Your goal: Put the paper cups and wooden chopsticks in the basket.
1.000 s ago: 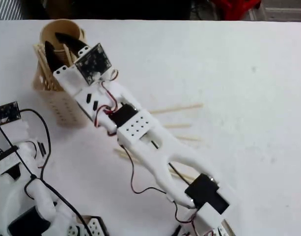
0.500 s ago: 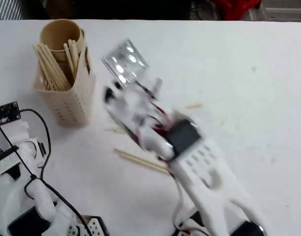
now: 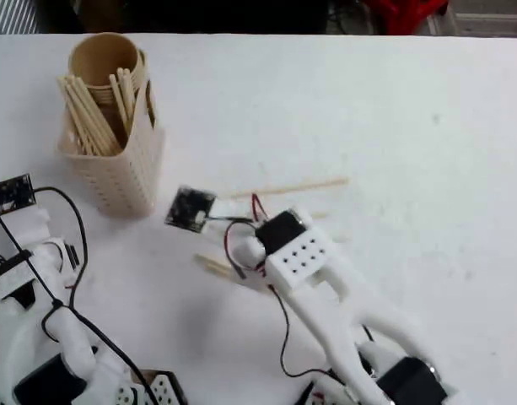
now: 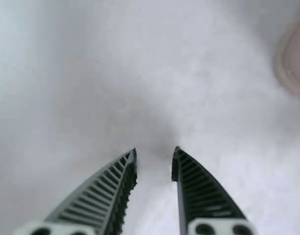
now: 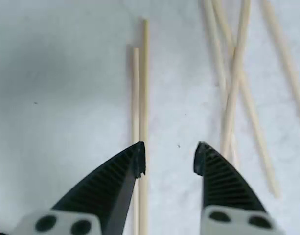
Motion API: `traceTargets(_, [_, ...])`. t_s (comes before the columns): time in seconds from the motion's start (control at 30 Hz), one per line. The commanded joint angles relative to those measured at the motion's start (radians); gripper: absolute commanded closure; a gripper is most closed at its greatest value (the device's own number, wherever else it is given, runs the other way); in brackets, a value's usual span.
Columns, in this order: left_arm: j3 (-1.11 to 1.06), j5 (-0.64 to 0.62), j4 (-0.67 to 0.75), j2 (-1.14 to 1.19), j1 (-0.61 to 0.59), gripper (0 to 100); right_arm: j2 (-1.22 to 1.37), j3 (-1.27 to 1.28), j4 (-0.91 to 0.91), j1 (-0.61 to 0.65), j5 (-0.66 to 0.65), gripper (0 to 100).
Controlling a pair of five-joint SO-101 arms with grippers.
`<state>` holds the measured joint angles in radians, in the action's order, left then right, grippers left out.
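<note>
- The white bench [image 3: 427, 126] carries everything. Its top looks smooth and matte, so thin sticks lie flush on it. Beyond its far edge is a dark strip of room with something red [image 3: 406, 13].
- The right arm [image 3: 325, 287] stretches from the near edge toward the middle, its wrist above the loose wooden chopsticks [image 3: 283, 189].
- The left arm [image 3: 22, 295] sits at the near left corner, trailing black cables, well apart from the basket. The left fingers [image 4: 115, 191] are parted and empty over plain bench.
- The cream perforated basket [image 3: 115, 181] stands at the far left. It holds the paper cups [image 3: 105, 57], seemingly nested, and a leaning sheaf of chopsticks [image 3: 85, 114].
- The right fingers [image 5: 115, 181] are spread and hold nothing. One tip hangs over a side-by-side pair [image 5: 140, 83], and the other is near a crossed bunch [image 5: 233, 98].
- Risk: the fingers may close between the two groups and catch nothing, or nip a single stick off-centre so it swivels or rolls aside.
- Risk: a stick pinched near its end could droop and snag the basket rim, or jostle the leaning sheaf out.
</note>
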<state>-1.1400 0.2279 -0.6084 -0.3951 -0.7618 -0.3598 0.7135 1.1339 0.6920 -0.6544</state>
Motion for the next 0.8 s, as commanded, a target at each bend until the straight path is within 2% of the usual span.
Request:
traceTargets(0.0, [0.002,-0.006,0.020,-0.016,0.012,86,0.038,0.086,-0.185,-0.041,-0.060,79.3])
traceTargets(0.17, [0.002,-0.006,0.020,-0.016,0.012,86,0.099,0.183,-0.372,-0.061,-0.074,79.3])
traceTargets(0.3, [0.002,-0.006,0.020,-0.016,0.012,86,0.165,0.198,-0.433,-0.061,-0.074,79.3])
traceTargets(0.57, [0.002,-0.006,0.020,-0.016,0.012,86,0.217,0.167,-0.400,-0.061,-0.064,79.1])
traceTargets(0.77, [0.002,-0.006,0.020,-0.016,0.012,86,0.047,0.112,-0.274,-0.079,0.006,79.0])
